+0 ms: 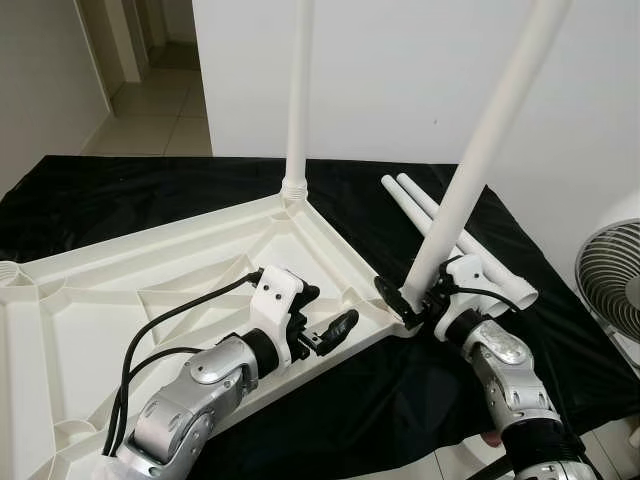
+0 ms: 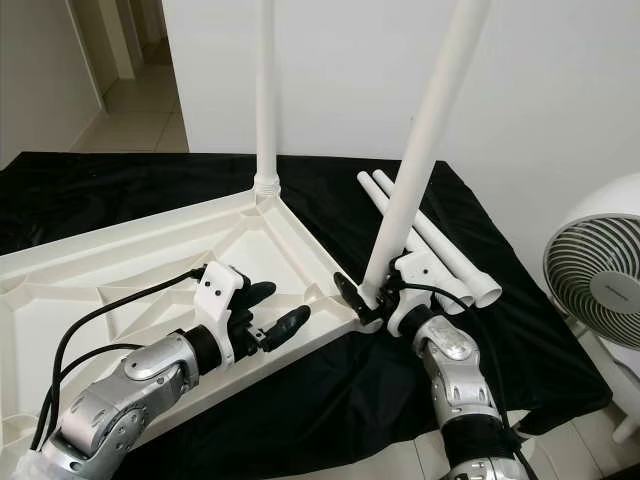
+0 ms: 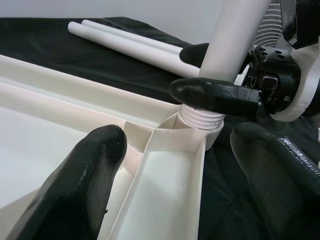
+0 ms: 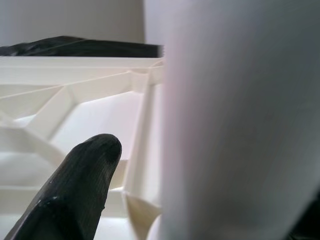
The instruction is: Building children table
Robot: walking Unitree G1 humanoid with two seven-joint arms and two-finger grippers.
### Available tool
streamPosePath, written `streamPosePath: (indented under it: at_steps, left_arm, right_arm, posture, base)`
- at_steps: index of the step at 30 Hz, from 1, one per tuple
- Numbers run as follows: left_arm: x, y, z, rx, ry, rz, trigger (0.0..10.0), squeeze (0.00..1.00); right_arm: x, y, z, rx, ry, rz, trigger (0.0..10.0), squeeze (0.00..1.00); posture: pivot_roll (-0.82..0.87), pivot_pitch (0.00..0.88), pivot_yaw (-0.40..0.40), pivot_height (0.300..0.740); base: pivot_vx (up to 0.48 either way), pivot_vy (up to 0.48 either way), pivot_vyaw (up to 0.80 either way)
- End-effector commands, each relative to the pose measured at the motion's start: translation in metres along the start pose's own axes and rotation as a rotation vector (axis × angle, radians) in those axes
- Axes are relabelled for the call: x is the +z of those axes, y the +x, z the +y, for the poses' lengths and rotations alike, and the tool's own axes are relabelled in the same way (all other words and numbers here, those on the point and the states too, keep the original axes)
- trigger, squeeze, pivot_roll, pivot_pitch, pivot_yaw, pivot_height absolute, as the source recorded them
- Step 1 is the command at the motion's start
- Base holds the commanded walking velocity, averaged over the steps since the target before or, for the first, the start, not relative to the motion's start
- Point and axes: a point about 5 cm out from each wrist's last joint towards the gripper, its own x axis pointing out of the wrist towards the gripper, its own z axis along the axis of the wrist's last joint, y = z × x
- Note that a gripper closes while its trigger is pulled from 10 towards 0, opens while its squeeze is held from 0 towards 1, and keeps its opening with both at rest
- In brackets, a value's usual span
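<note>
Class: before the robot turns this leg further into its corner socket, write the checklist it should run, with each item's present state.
1. Right gripper shut on the near leg at its base: not ok, open around it.
2. Leg thread entered in the socket: ok, ridges still show above it.
3. Leg upright: not ok, it leans.
4. Left gripper steadying the tabletop: not ok, open, holding nothing.
5. Far leg seated: ok.
6. Spare legs out of the way: ok.

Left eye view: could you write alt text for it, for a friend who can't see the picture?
The robot's right end effector is open around a tilted white table leg at the near corner of an upturned white tabletop on black cloth. Its left end effector hovers open over the tabletop's edge. Another leg stands at the far corner; two spare legs lie behind.
</note>
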Motion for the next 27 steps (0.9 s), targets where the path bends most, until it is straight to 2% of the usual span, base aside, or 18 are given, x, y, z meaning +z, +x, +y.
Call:
streamPosePath:
  at_steps: [1, 3, 6, 18, 19, 20, 21, 22, 23, 27]
  left_arm:
    - [0.005, -0.001, -0.005, -0.109, 0.012, -0.007, 10.0, 0.0]
    - [0.006, -0.002, -0.003, -0.103, 0.012, -0.005, 10.0, 0.0]
    - [0.007, -0.002, -0.001, -0.098, 0.014, -0.005, 10.0, 0.0]
    - [0.008, -0.003, 0.001, -0.092, 0.011, -0.002, 10.0, 0.0]
    - [0.008, -0.003, 0.0, -0.093, 0.011, -0.001, 10.0, 0.0]
    - [0.008, -0.003, 0.0, -0.093, 0.011, -0.001, 10.0, 0.0]
    - [0.008, -0.003, 0.0, -0.093, 0.011, 0.0, 10.0, 0.0]
    - [0.008, -0.003, 0.0, -0.093, 0.011, 0.0, 10.0, 0.0]
    - [0.008, -0.003, 0.0, -0.092, 0.01, 0.0, 10.0, 0.0]
    - [0.008, -0.003, 0.0, -0.09, 0.009, -0.002, 10.0, 0.0]
  right_arm:
    - [-0.002, -0.001, 0.0, 0.019, -0.013, 0.015, 10.0, 0.0]
    - [-0.004, -0.002, -0.002, 0.096, -0.049, 0.05, 10.0, 0.0]
    - [-0.006, -0.002, -0.003, 0.145, -0.066, 0.074, 10.0, 0.0]
    - [-0.011, -0.001, -0.009, 0.173, -0.092, 0.106, 10.0, 0.0]
    - [-0.011, -0.001, -0.01, 0.17, -0.089, 0.107, 6.6, 0.0]
    - [-0.011, -0.001, -0.01, 0.17, -0.089, 0.107, 6.6, 0.0]
    - [-0.013, -0.002, -0.012, 0.161, -0.077, 0.111, 1.2, 0.0]
    - [-0.013, -0.002, -0.012, 0.161, -0.077, 0.111, 1.2, 0.0]
    - [-0.014, -0.003, -0.013, 0.149, -0.063, 0.114, 0.0, 0.0]
    - [-0.017, -0.005, -0.012, 0.124, -0.032, 0.111, 0.0, 0.0]
  posture:
    - [0.03, 0.033, -0.008, 0.74]
    - [0.04, 0.038, -0.004, 0.74]
    - [0.04, 0.039, -0.003, 0.74]
    - [0.05, 0.044, 0.003, 0.74]
    - [0.04, 0.046, 0.003, 0.74]
    - [0.04, 0.046, 0.003, 0.74]
    - [0.05, 0.047, 0.003, 0.74]
    - [0.05, 0.047, 0.003, 0.74]
    - [0.05, 0.046, 0.001, 0.74]
    - [0.05, 0.044, -0.001, 0.74]
  base:
    - [0.0, 0.0, 0.0]
    - [0.0, 0.0, 0.0]
    - [0.0, 0.0, 0.0]
    - [0.0, 0.0, 0.0]
    - [0.0, 0.0, 0.0]
    - [0.0, 0.0, 0.0]
    - [0.0, 0.0, 0.0]
    - [0.0, 0.0, 0.0]
    - [0.0, 0.0, 0.0]
    - [0.0, 0.0, 0.0]
